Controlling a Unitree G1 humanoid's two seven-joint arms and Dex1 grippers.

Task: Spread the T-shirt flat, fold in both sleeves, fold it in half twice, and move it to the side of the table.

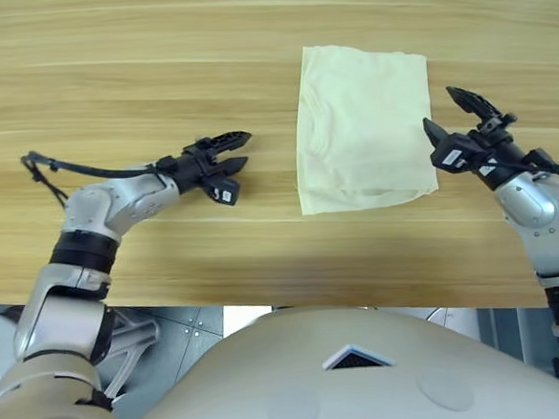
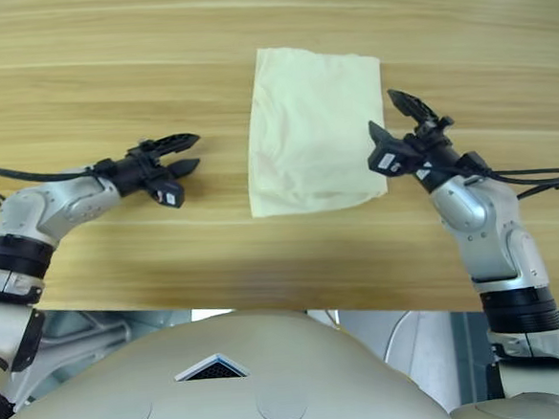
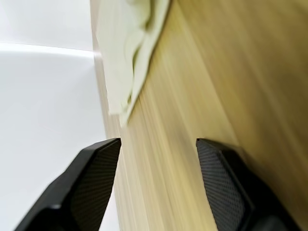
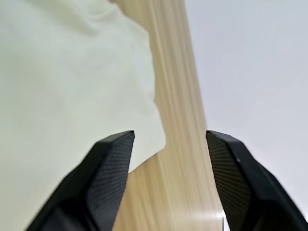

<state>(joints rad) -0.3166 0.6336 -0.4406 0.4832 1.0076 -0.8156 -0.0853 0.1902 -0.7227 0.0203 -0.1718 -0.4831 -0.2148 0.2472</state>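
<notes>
Jaws of my left gripper (image 1: 238, 151) stand apart, empty, over bare wood; my right gripper (image 1: 437, 108) gapes wide just beside the folded T-shirt (image 1: 362, 127), right of centre on the pale wooden table (image 1: 134, 57). Grey floor (image 1: 187, 321) below.

Wide tabletop (image 1: 135, 66) around folded T-shirt (image 1: 363, 127)

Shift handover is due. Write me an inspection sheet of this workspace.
Surface: light wooden table.
Job's things: pale yellow T-shirt, folded into a compact rectangle, lying right of centre.
Clutter: nothing seen.
Grippers: left gripper, jaws open, left of the T-shirt and apart from it; right gripper, jaws open, at the T-shirt's right edge, holding nothing.
Cables: black cable along the left forearm; second cable by the right forearm.
Surroundings: grey floor below the table's near edge.
</notes>
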